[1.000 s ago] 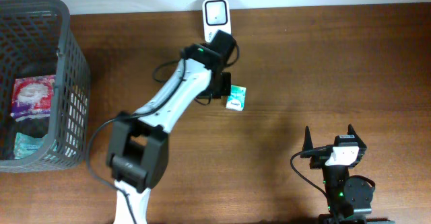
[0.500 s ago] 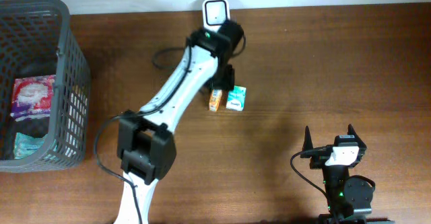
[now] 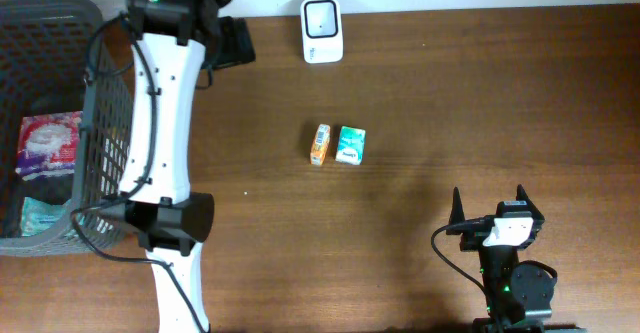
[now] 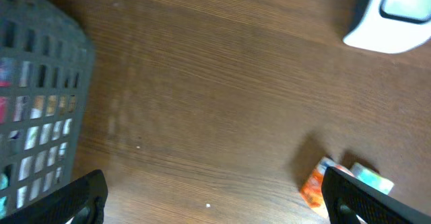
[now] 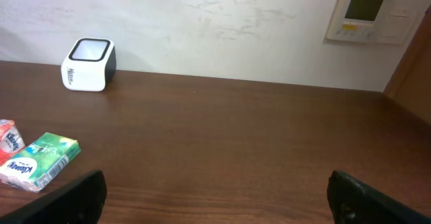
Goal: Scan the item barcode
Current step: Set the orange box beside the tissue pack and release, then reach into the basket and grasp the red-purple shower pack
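At mid-table we find the orange packet (image 3: 319, 144) lying just beside a green packet (image 3: 350, 145), apart from the white scanner (image 3: 322, 17). The left gripper (image 4: 215, 207), near the basket (image 3: 95, 73), is spread wide and empty. The right gripper (image 3: 488, 206) is likewise spread. The packet's barcode is probably too small to locate.

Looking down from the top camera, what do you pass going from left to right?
basket → orange pack → green pack → right end effector
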Controlling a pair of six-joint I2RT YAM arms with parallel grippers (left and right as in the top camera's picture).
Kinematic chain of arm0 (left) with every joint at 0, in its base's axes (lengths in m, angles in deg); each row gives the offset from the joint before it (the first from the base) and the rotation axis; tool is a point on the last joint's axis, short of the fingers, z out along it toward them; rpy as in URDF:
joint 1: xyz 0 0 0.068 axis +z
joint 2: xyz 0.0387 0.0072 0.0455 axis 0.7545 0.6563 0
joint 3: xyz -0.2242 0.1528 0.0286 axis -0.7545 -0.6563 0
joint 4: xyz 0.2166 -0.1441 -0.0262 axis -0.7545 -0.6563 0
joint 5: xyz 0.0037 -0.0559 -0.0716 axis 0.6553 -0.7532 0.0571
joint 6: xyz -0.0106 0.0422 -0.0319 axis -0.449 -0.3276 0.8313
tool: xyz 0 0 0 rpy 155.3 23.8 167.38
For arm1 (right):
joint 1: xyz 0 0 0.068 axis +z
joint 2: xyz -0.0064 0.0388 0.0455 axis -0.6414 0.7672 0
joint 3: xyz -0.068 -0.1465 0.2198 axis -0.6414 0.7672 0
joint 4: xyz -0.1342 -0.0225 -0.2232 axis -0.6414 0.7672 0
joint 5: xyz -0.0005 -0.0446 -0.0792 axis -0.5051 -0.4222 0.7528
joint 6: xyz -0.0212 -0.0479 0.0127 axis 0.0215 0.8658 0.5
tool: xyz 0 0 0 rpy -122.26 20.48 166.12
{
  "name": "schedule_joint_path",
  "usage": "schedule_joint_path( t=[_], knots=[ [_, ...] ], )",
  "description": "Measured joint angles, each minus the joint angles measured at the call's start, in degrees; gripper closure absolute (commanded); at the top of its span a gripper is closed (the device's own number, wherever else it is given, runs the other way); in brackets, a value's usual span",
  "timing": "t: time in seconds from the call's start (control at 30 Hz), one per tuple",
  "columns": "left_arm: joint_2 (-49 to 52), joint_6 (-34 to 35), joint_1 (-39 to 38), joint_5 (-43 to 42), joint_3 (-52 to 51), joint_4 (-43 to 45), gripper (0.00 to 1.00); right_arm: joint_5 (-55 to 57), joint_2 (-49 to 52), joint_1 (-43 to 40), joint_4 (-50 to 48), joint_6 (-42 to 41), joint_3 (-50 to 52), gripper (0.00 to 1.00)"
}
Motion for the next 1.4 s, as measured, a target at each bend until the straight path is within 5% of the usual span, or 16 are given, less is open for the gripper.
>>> schedule_joint_path(
  t=[0.2,0.53,0.8,1.27,1.4],
  knots=[
    [-1.4,0.0,7.1,-3.2,0.4,1.3,0.01,0.0,0.0,0.0,0.0,0.0,0.0,0.01],
    [-17.6,0.0,28.4,-4.1,3.7,1.5,0.00,0.0,0.0,0.0,0.0,0.0,0.0,0.01],
    [-12.3,2.4,37.8,-1.1,3.5,1.7,0.04,0.0,0.0,0.0,0.0,0.0,0.0,0.02],
    [9.6,5.0,40.8,-1.0,3.0,-0.1,0.04,0.0,0.0,0.0,0.0,0.0,0.0,0.01],
    [10.3,5.1,42.3,-1.2,2.9,-0.2,0.16,0.0,0.0,0.0,0.0,0.0,0.0,0.02]
  ],
)
